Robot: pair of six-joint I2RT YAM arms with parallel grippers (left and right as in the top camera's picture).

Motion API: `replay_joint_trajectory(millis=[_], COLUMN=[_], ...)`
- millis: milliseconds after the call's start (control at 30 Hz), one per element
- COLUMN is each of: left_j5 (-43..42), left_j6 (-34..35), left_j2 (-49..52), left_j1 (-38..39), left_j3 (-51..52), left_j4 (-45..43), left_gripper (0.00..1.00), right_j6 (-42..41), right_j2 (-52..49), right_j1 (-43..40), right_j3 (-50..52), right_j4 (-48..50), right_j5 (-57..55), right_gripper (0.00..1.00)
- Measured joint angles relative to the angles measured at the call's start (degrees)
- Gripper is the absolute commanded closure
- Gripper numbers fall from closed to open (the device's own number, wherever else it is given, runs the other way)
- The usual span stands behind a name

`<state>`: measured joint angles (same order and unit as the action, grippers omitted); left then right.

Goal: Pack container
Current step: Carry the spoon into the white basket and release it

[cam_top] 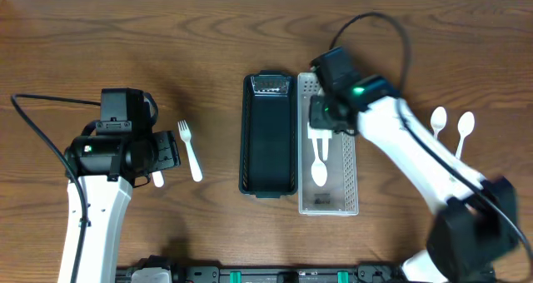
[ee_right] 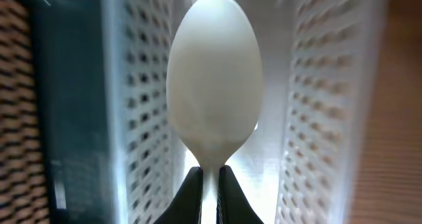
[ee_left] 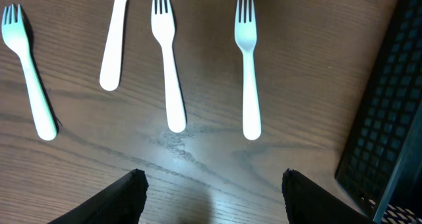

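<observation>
The right gripper (ee_right: 210, 179) is closed narrowly on the handle of a white spoon (ee_right: 214, 85), its two dark fingers (ee_right: 192, 192) pinching the neck just below the bowl. The spoon hangs between the side walls of the white perforated container (cam_top: 351, 179), bowl toward the far end, at about mid-length of that container; whether it touches the floor cannot be told. Immediately left of the white container, side by side with it, stands a black container (cam_top: 246, 141) of similar length, with nothing visible inside. Two further white spoons (cam_top: 450, 123) lie on the wooden table (cam_top: 208, 42) well to the right, beyond the right arm. The left gripper (ee_left: 214, 188) stands with its jaws apart and holds nothing, hovering over bare wood on the left side of the table. Just beyond its fingertips, in the left wrist view, lie three white forks (ee_left: 168, 66) and one utensil handle (ee_left: 113, 46), roughly parallel, tines pointing away; the black container's gridded wall appears at that view's right edge.
</observation>
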<state>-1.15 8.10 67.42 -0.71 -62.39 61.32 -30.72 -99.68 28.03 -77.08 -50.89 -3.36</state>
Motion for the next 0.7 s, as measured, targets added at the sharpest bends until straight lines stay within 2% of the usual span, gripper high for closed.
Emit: replay_joint_trajectory(millis=[67,233,267,300,333,467,600,700], left_j5=[0.0,0.0,0.0,0.0,0.0,0.0,0.0,0.0], left_j6=[0.0,0.0,0.0,0.0,0.0,0.0,0.0,0.0], left_j2=[0.0,0.0,0.0,0.0,0.0,0.0,0.0,0.0], left_j1=[0.0,0.0,0.0,0.0,0.0,0.0,0.0,0.0], left_j3=[0.0,0.0,0.0,0.0,0.0,0.0,0.0,0.0], left_j4=[0.0,0.0,0.0,0.0,0.0,0.0,0.0,0.0], left_gripper=[0.32,0.31,0.31,0.32,0.32,0.32,0.32,0.32], right_j6=[0.0,1.3,1.5,2.0,2.4,4.7,5.9,6.3], right_j2=[-3.1,-5.6,-5.5,-5.5,-5.4,-4.2,0.8,6.4], right_j1=[0.5,0.6,0.6,0.6,0.6,0.4,-2.4,-8.5], right_j3=[0.2,0.3,0.3,0.3,0.3,-0.5,-6.0,-10.2], right_j4=[-0.1,-0.3,-0.2,-0.2,-0.2,-2.2,-6.3,-7.8], right_j5=[0.0,0.0,0.0,0.0,0.0,-0.2,-1.0,-1.4], right_gripper=[0.94,0.69,0.61,0.46,0.41,0.39,0.25,0.22])
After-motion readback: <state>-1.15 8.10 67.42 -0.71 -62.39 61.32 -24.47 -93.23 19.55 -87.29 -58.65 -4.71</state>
